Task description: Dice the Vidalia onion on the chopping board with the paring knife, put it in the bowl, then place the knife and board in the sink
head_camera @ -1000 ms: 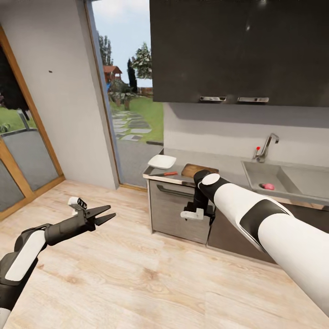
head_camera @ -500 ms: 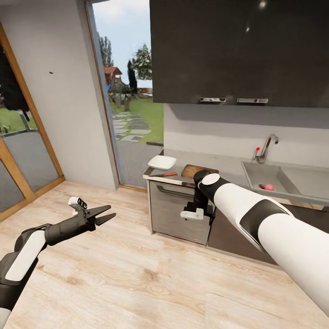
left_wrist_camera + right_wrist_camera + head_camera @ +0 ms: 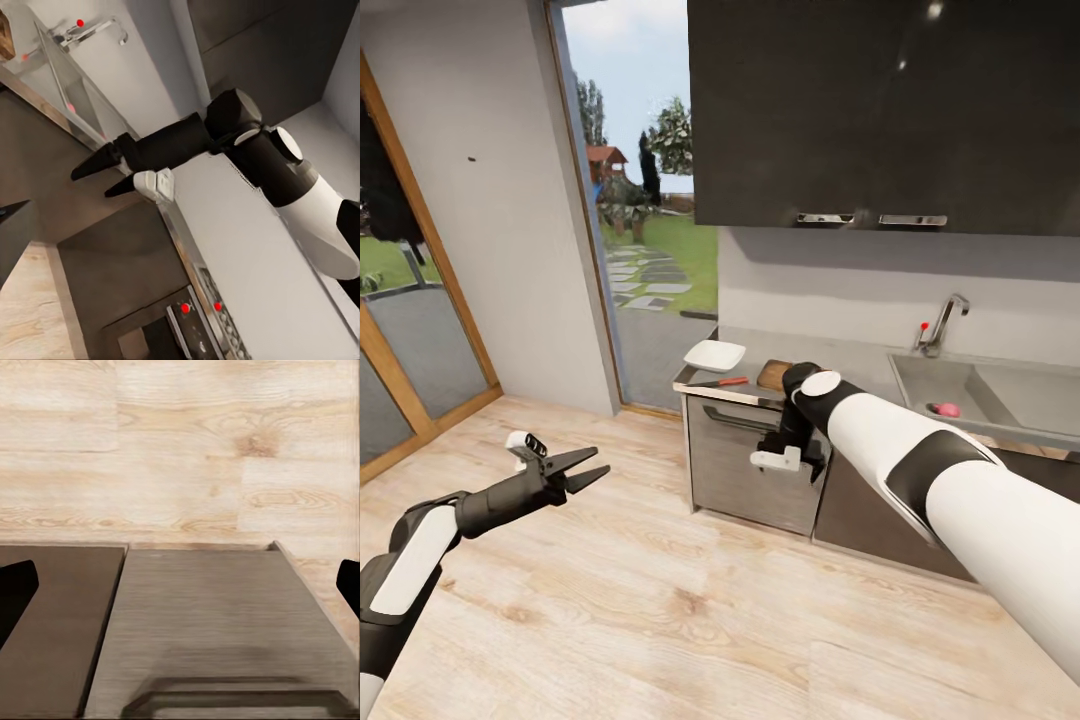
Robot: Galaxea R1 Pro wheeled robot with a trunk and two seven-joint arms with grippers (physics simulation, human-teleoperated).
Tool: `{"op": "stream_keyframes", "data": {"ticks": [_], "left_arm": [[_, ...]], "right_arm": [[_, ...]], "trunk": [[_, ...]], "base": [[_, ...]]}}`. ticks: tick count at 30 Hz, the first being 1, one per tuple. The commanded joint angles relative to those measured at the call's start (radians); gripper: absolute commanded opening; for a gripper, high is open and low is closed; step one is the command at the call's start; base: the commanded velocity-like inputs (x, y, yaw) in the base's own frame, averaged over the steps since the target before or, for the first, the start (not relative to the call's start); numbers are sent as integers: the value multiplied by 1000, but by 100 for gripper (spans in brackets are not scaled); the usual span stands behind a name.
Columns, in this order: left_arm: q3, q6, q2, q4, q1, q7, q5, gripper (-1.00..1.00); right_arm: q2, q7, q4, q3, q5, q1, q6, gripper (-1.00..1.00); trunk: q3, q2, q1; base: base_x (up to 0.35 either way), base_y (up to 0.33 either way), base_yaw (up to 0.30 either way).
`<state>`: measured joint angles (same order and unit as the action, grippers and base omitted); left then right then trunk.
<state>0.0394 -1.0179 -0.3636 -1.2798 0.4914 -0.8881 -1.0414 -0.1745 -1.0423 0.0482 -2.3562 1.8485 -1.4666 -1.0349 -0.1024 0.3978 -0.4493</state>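
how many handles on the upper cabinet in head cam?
2: one handle left, the other handle right, side by side on the dark upper cabinet's bottom edge. More may lie beyond the frame.

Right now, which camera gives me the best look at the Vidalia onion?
The head view: the Vidalia onion lies whole in the sink, in front of the faucet. The left wrist view offers at most a faint reddish speck I can't identify. The right wrist view faces cabinet fronts and floor.
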Motion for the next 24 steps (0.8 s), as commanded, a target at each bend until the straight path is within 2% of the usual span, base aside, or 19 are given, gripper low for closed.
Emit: {"op": "stream_keyframes", "data": {"ticks": [1,5,12,18,24], "left_arm": [[1,-4,0,6,1,-4,1,100],[-14,3,2,27,0,7,17,100],[-53,38,6,66,-1,7,61,100],[-87,68,6,100,-1,8,64,100],[-121,68,2,133,-1,8,64,100]], "right_arm": [[0,-10,6,0,8,-7,0,100],[0,-29,6,0,-1,-29,-11,100],[0,-66,-33,0,-9,-25,-12,100],[0,-72,-16,7,-44,-24,-12,100],[0,-68,-13,45,-80,-24,-12,100]], "trunk": [[-2,2,-1],[-2,2,-1],[-2,2,-1],[-2,2,-1],[-2,2,-1]], "base": [[0,0,0],[0,0,0],[0,0,0],[0,0,0],[0,0,0]]}}
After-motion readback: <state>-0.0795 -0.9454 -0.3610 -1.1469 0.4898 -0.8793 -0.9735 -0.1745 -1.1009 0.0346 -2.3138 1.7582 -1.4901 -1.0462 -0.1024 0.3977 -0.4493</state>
